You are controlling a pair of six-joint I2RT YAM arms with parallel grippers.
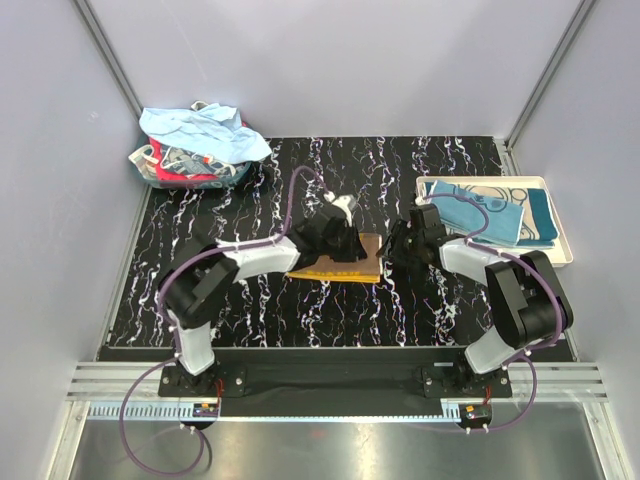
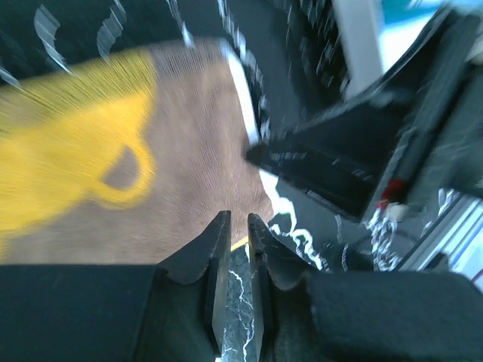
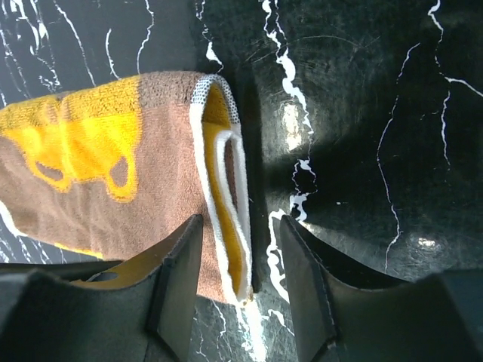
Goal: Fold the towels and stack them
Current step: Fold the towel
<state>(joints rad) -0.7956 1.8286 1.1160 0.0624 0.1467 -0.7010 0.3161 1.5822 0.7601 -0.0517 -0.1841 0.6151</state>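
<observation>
Right gripper [image 3: 240,220] stands spread, its jaws astride the folded edge of the orange-yellow bear towel [image 3: 90,166]. The towel lies flat on the black marbled table [image 3: 362,113], between the two arms. Left gripper [image 2: 238,220] hovers over the towel's edge, jaws almost together. That view is blurred, but they pinch no cloth.

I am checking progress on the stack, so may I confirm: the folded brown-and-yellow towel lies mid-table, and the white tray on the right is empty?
Not quite. The white tray is not empty: the top external view shows folded teal and light blue towels in it. The brown-and-yellow towel does lie folded mid-table.
</observation>
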